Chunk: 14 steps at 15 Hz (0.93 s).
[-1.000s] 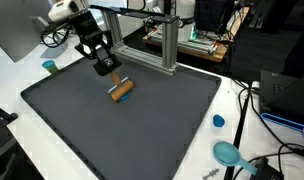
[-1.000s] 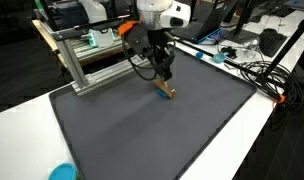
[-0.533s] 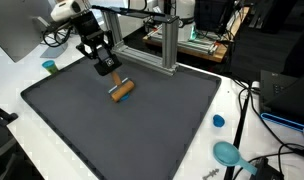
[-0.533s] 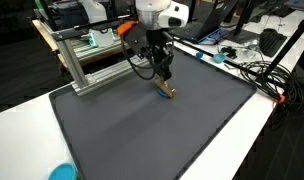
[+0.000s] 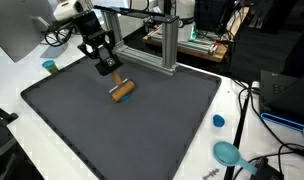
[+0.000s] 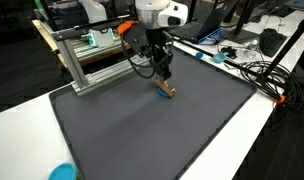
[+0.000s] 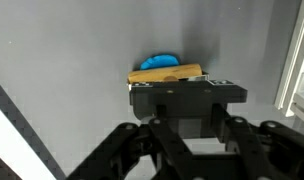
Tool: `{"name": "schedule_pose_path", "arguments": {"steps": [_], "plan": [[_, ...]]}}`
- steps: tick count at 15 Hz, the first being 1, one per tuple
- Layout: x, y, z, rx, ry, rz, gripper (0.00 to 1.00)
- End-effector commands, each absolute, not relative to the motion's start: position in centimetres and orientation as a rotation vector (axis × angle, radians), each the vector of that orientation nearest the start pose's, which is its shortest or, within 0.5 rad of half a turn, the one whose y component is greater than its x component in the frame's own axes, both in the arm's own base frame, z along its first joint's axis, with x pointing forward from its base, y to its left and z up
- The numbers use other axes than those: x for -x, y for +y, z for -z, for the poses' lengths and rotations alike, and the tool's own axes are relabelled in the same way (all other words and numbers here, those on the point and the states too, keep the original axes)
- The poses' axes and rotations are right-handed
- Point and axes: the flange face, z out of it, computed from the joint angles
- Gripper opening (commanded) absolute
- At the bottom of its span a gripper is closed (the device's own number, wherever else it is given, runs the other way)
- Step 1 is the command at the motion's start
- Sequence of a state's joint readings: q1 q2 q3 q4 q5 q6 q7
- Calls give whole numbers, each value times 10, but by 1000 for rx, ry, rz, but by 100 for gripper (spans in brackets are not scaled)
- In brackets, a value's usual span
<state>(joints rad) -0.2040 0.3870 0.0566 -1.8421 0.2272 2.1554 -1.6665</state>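
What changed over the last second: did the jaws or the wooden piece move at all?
Nothing visibly changed. The jaws stay shut on the wooden piece, at the same spot over the dark mat in both exterior views.

Mat (image 5: 142, 125) lies flat on the table (image 5: 17, 75) and covers most of it. The frame (image 5: 168, 45) stands on the table just behind the mat's rear edge. The block (image 5: 120, 90) lies on the mat's rear half, near the frame. The gripper (image 5: 112, 74) is directly above, on the block's rear end. In the wrist view, a rounded piece (image 7: 160, 62) touches the block's far side. Off the mat, the cup (image 5: 50, 67) is beside one rear corner. The cap (image 5: 219, 121) and scoop (image 5: 228, 153) are along the opposite edge, with the cap behind the scoop.
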Motion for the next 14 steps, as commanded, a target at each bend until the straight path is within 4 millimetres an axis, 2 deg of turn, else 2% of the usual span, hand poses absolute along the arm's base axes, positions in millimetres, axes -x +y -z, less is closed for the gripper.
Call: {"name": "schedule_pose_path", "arguments": {"steps": [1,8,14], "plan": [[-603,-69,-266,2187,-1874,88,21],[-602,-62,-266,2143,-1889,98,21],[-597,-52,-270,2027,-1987,90,21]]}}
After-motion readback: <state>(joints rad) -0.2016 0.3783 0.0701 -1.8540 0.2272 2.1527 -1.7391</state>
